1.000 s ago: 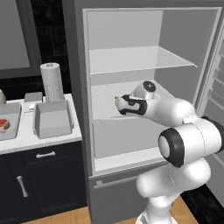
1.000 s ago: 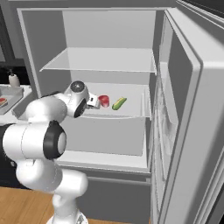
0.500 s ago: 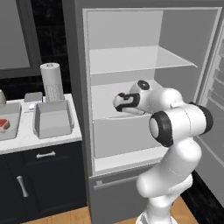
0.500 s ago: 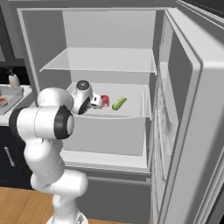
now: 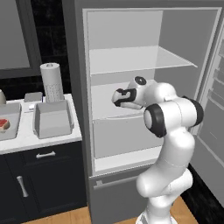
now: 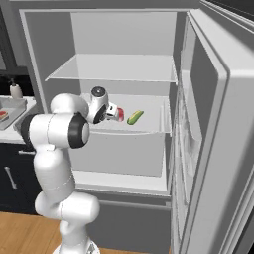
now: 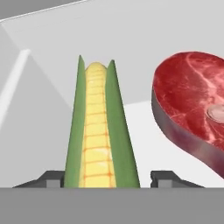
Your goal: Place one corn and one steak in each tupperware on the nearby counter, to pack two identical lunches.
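On the fridge's middle shelf (image 6: 149,126) lie a corn cob (image 6: 135,117) in green husk and a red raw steak (image 6: 120,114). My gripper (image 6: 112,112) reaches over that shelf, right beside the steak. In the hand view the corn (image 7: 98,135) stands upright between my two spread fingertips (image 7: 52,179), its lower end hidden, and the steak (image 7: 192,105) lies to its right. My gripper (image 7: 103,180) is open with nothing held. On the counter (image 5: 26,140) stand two light-grey tupperware tubs: one (image 5: 52,119) near the fridge, one (image 5: 13,127) at the left edge holding a steak (image 5: 3,124).
The fridge door (image 6: 213,149) stands open on the right. An upper shelf (image 6: 114,69) hangs above my hand. A paper towel roll (image 5: 52,81) stands behind the tubs. Dark cabinets with silver handles (image 5: 43,155) sit below the counter.
My gripper has pushed a little further over the shelf toward the steak and corn, and the arm's elbow has swung up closer to the fridge. The food has not moved.
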